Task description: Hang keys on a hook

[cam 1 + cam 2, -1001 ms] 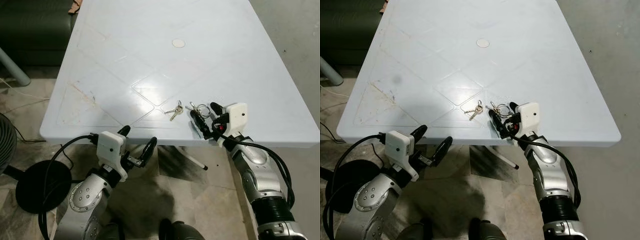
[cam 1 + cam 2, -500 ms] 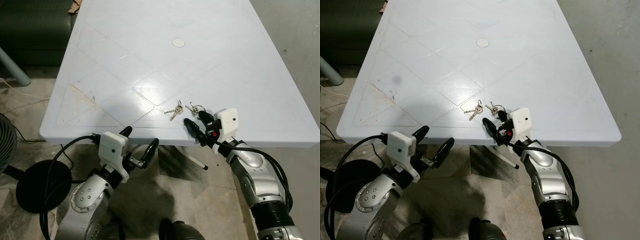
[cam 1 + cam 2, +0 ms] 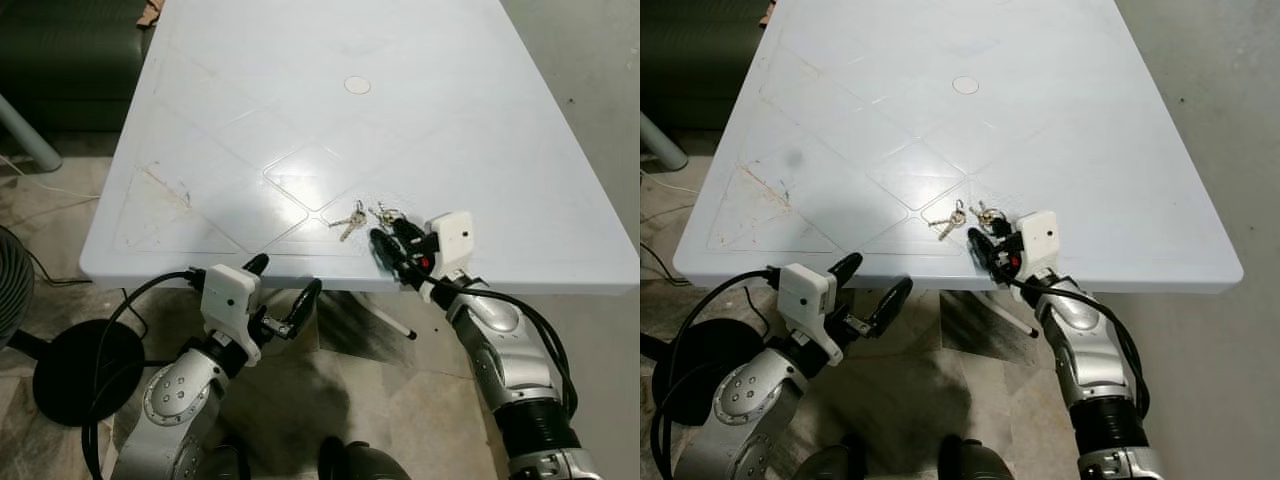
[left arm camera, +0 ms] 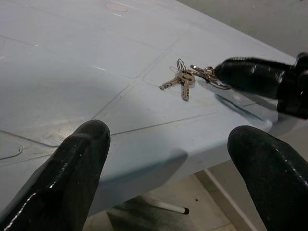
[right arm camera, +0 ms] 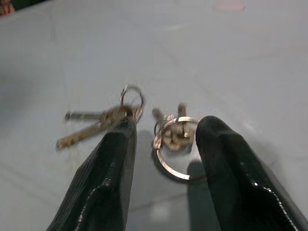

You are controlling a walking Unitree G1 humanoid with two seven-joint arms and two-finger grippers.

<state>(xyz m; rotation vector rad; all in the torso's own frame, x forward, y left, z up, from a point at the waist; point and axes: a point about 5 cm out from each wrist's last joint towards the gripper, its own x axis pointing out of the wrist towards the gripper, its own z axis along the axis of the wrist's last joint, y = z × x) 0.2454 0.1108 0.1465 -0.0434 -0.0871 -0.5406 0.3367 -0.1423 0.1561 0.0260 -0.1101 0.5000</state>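
Two small bunches of keys lie near the front edge of the white table (image 3: 250, 110). The left bunch (image 3: 348, 221) has two brass keys on a ring. The right bunch (image 5: 174, 137) with its larger ring lies between the fingers of my right gripper (image 3: 392, 238), which stands open around it at table level. One black fingertip (image 5: 120, 139) is near the ring of the left bunch (image 5: 98, 121). My left gripper (image 3: 283, 285) is open, held at the table's front edge and facing the keys (image 4: 181, 81).
A round white cap (image 3: 357, 86) sits mid-table. A dark sofa (image 3: 60, 60) stands at the far left, a black round base (image 3: 75, 365) and cables on the tiled floor. A table leg (image 3: 385, 318) slants under the front edge.
My right gripper pulled back toward the table edge, then pushed forward again so its open fingers now straddle the right key bunch. The left arm barely moved.
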